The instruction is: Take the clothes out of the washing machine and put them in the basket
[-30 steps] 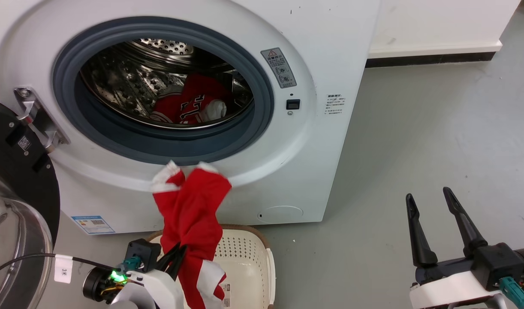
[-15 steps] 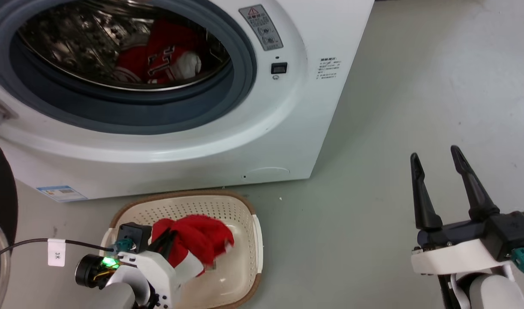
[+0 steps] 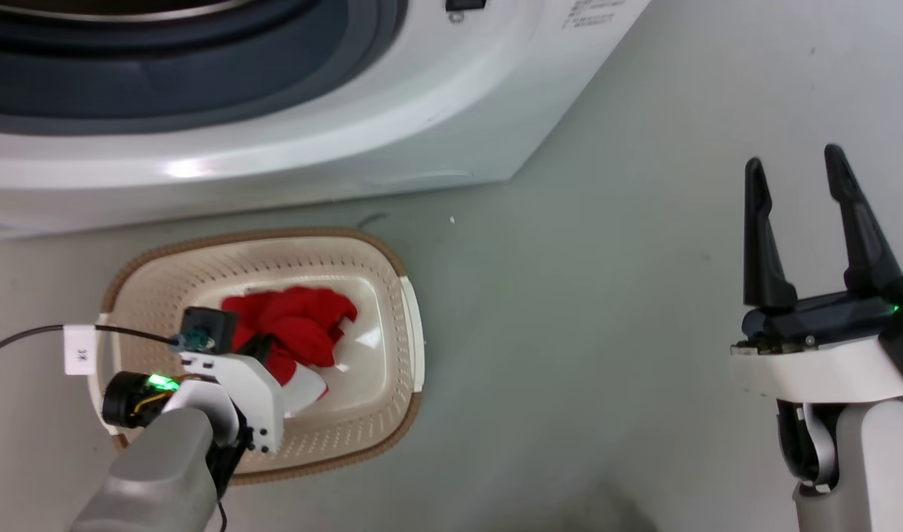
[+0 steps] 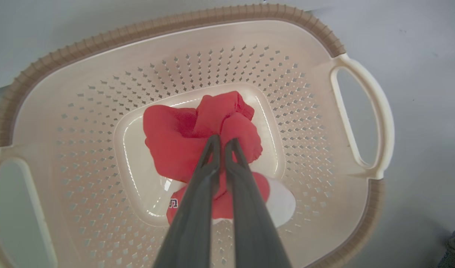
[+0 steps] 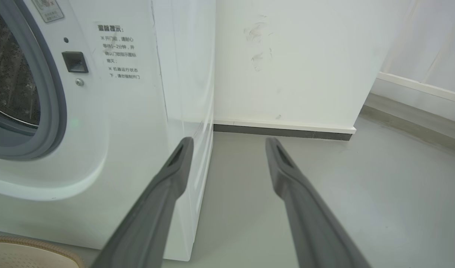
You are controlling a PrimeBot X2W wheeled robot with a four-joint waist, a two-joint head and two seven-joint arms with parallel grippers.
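The left gripper (image 4: 222, 143) reached down into the basket (image 4: 175, 22), its two fingers drawn almost together and pinching a fold of the garment (image 4: 175, 137) between their tips. The garment lay bunched on the smooth bottom of the basket, most of its red bulk beyond and to the left of the fingertips in the left wrist view. A smaller red lobe and a white panel (image 4: 283, 203) lay nearer the wrist, partly under the fingers. A small dark-edged mark (image 4: 173, 203) showed at the cloth's near edge, too small to read. The garment touched the bottom and its white panel reached over the perforated wall, and nothing else was seen in the basket. The basket stood on the floor (image 3: 607, 295) just in front of the washer (image 3: 348, 148), its long side along the machine's base, with a handle (image 4: 365, 115) at each end. The right gripper (image 3: 793, 157) was held well apart from the basket, off to the robot's right above bare floor, fingers spread wide and holding nothing. In its own wrist view it pointed past the washer's front corner toward the wall (image 5: 287, 56). The sliver of drum (image 5: 8, 74) inside the gasket (image 5: 52, 111) was too dark to tell what lay in it.
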